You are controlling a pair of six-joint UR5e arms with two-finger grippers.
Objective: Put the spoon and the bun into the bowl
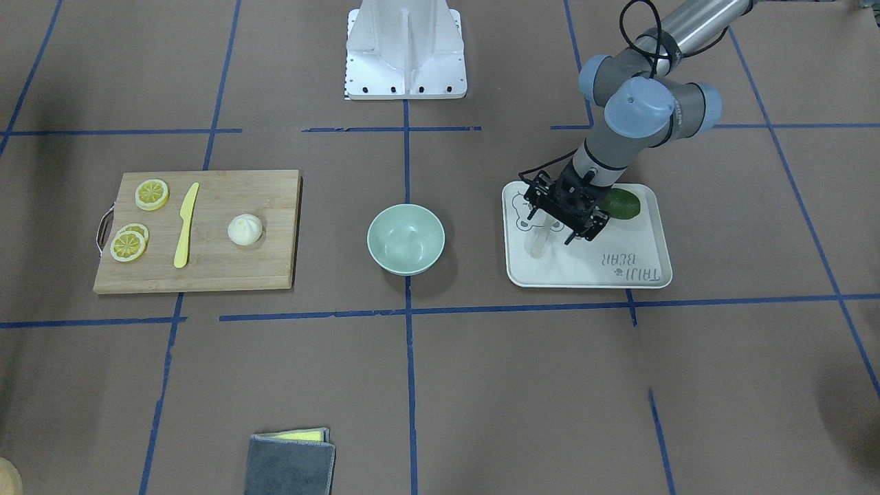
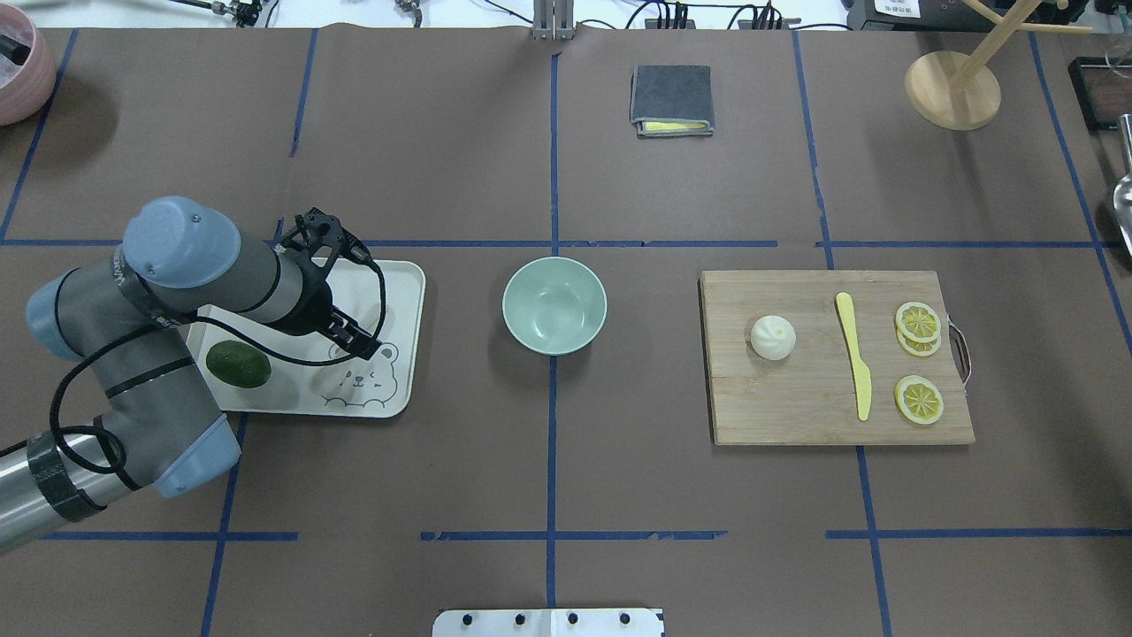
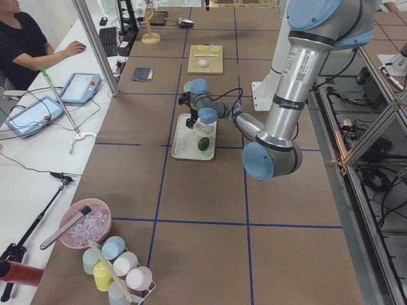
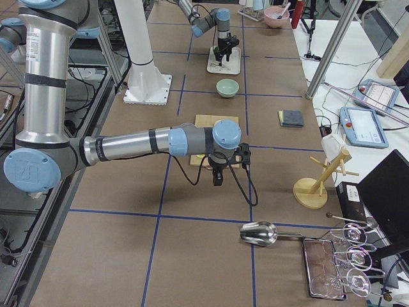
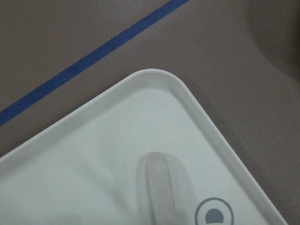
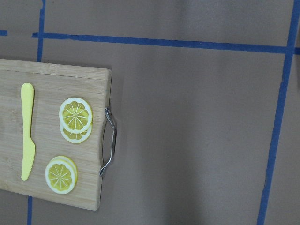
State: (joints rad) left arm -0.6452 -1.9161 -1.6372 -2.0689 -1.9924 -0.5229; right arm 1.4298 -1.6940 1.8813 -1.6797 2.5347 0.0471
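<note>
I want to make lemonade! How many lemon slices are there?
3, all at the handle end of the cutting board: a top slice overlapping a lower slice, and a lone slice beside them. More could hide underneath.

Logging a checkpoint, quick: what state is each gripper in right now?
Left gripper: open, above the spoon lying on the tray, holding nothing.
Right gripper: cannot be told; only a far side view shows it.

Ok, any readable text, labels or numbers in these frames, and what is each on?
"TAIJI BEAR": printed on the white tray, upside down in the front-facing view.
Sticker on the left arm: too small to read.
No other legible text.
</note>
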